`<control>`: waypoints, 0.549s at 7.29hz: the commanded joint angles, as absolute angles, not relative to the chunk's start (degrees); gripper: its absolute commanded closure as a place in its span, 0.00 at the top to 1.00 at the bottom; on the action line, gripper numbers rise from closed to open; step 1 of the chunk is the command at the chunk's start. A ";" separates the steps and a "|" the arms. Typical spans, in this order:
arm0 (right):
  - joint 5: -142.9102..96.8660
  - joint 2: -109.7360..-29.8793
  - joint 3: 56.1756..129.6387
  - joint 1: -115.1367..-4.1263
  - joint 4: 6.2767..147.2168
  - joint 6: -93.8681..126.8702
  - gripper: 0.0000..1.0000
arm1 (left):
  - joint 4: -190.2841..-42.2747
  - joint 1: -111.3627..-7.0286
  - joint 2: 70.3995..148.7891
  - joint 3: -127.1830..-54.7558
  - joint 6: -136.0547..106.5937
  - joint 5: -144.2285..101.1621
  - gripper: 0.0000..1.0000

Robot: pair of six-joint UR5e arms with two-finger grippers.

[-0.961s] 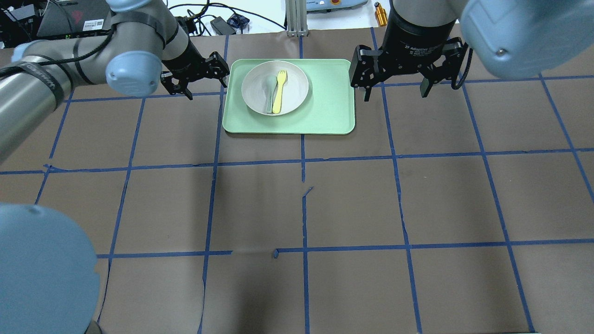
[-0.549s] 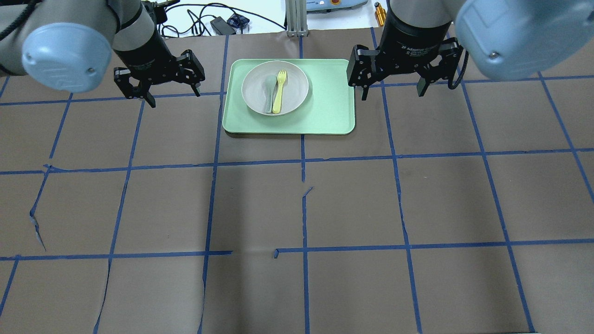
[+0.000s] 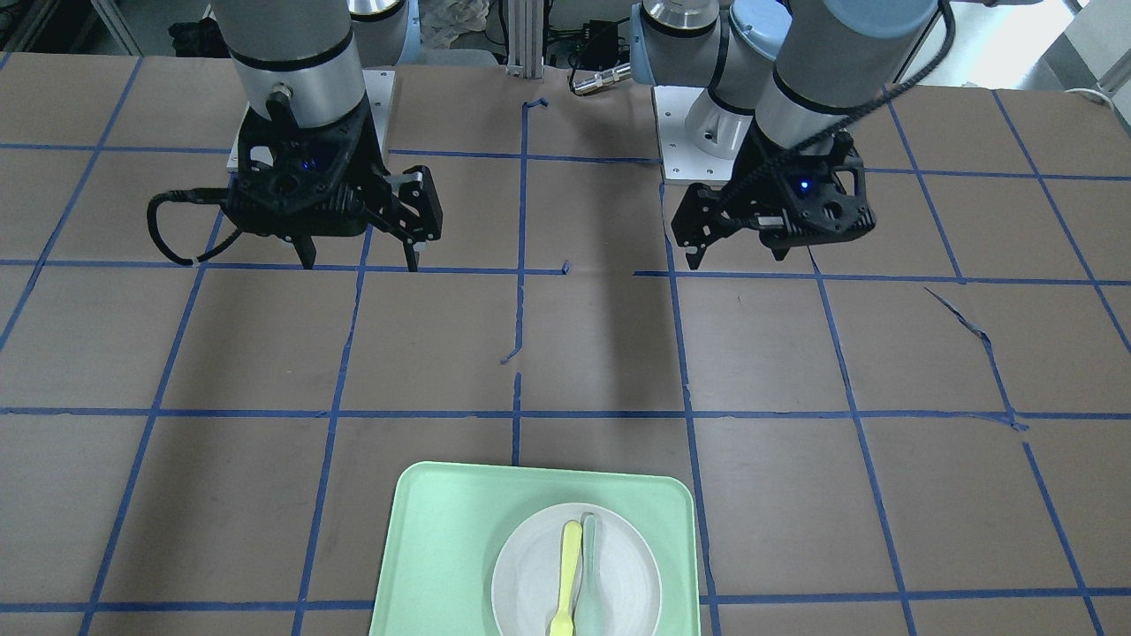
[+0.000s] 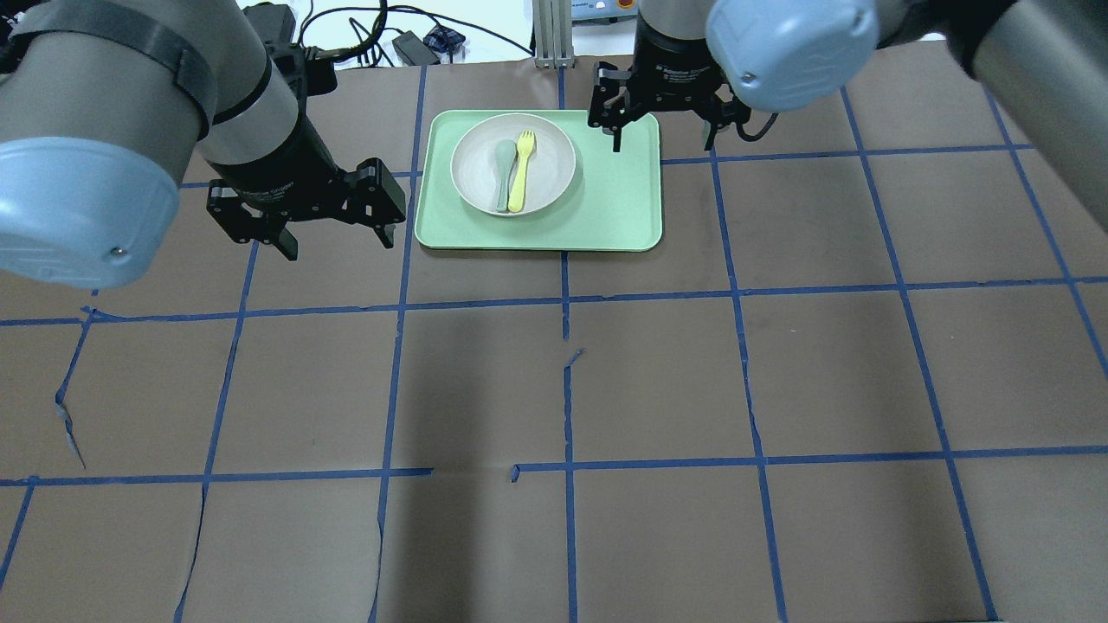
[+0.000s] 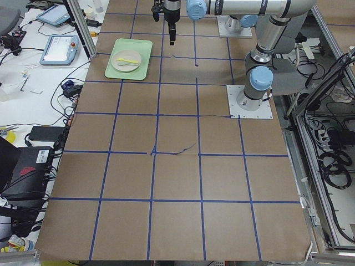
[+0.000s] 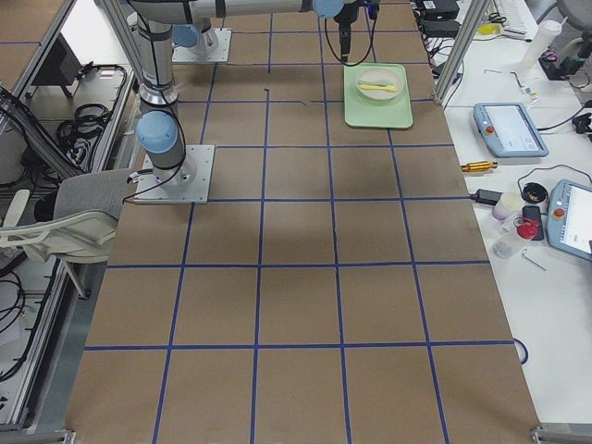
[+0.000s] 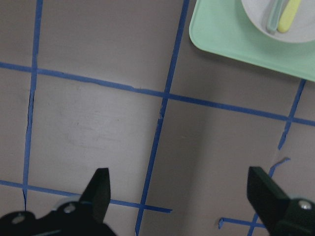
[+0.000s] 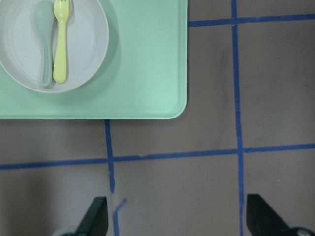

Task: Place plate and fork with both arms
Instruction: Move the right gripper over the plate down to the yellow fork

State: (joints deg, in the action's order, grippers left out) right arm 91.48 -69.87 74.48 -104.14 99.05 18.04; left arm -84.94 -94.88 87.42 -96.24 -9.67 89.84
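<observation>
Plate (image 4: 552, 169) sits on the tray (image 4: 606, 212), with the fork (image 4: 522, 169) lying in it beside a spoon (image 4: 503, 173). We judge the approach is in hand: left gripper (image 4: 339, 249) hangs raised off the tray's left side and right gripper (image 4: 664, 145) off its right, fingers spread wide, holding nothing. Next, we think, the right one must come in over the tray and descend to the plate and fork.

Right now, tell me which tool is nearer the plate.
Right, it seems. The right tool hangs at the tray's far right corner, beside the plate. The left tool hangs beyond the tray's left edge, farther off.
</observation>
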 commanded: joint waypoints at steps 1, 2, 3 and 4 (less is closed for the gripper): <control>93.84 -52.11 63.59 -110.10 106.14 26.60 1.00 | -86.40 -95.19 86.57 -96.50 -8.79 89.82 1.00; 94.04 -46.72 58.41 -110.65 106.87 26.80 1.00 | -86.57 -95.19 86.57 -96.50 -8.70 89.82 1.00; 93.87 -41.19 54.18 -110.74 107.48 26.72 1.00 | -86.57 -95.10 86.57 -96.50 -8.70 89.82 1.00; 93.61 -38.87 52.57 -110.74 108.36 26.54 0.98 | -86.57 -95.01 86.57 -96.50 -8.79 89.82 1.00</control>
